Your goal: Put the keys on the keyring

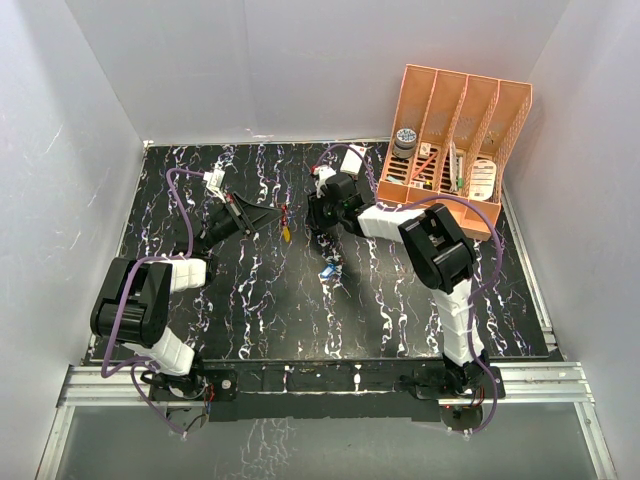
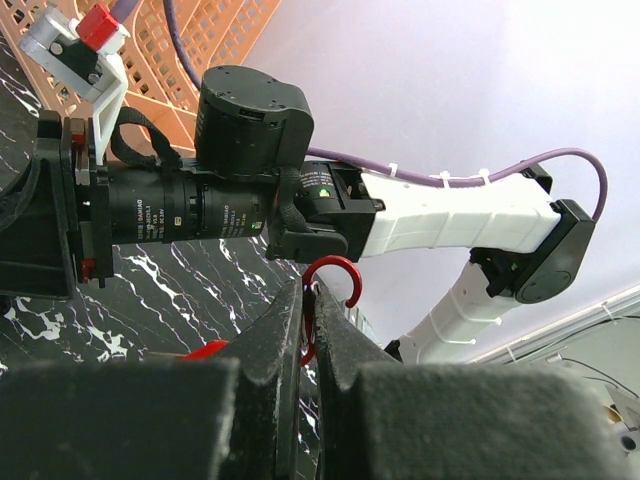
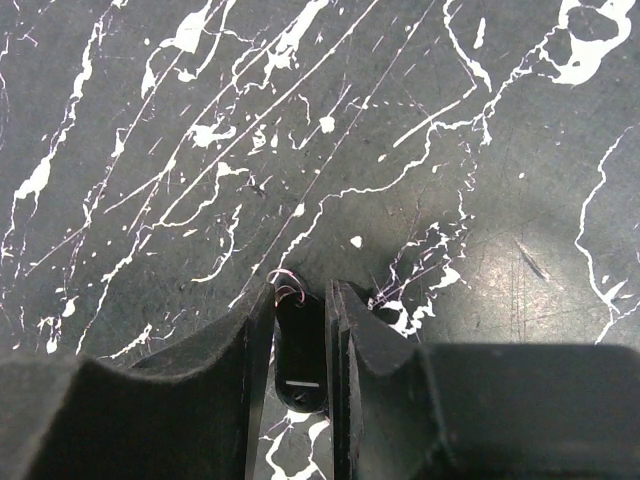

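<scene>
Red keyring (image 2: 335, 260) sits pinched in your fully closed left gripper (image 2: 308, 300), left of the orange rack (image 1: 455, 130). Your right gripper (image 3: 302, 292) is partly open over a small dark piece (image 3: 300, 370). The loose keys (image 1: 330, 270) lie left of the rack too. Misaligned threading could twist the ring free.

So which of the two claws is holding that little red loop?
The left gripper: it is pinched shut on the red keyring, whose hooked end sticks out. The right gripper is partly open over a small dark piece instead.

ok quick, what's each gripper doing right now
left gripper: closed on the red keyring
right gripper: partly open over a small dark object, can't tell what it is
</scene>
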`<action>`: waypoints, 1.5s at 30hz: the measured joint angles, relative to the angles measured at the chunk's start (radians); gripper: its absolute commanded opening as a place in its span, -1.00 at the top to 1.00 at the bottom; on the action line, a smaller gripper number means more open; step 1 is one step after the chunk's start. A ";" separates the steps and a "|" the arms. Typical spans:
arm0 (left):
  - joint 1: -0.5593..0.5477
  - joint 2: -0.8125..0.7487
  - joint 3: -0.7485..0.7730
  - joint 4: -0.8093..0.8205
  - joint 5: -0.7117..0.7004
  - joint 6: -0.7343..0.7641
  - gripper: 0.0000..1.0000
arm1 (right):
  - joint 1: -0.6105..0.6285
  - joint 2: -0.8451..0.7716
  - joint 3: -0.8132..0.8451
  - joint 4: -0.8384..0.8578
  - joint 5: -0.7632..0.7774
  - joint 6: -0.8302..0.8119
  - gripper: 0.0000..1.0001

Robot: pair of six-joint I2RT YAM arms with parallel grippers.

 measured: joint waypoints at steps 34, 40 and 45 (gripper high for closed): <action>0.001 0.000 0.000 0.000 0.000 0.003 1.00 | -0.006 0.038 0.018 0.034 -0.034 -0.004 1.00; 0.001 0.000 0.000 0.000 0.000 0.003 1.00 | -0.006 -0.064 -0.119 0.093 -0.016 -0.011 1.00; 0.001 0.002 0.000 0.000 0.000 0.003 1.00 | -0.006 -0.222 -0.260 0.172 -0.006 -0.026 1.00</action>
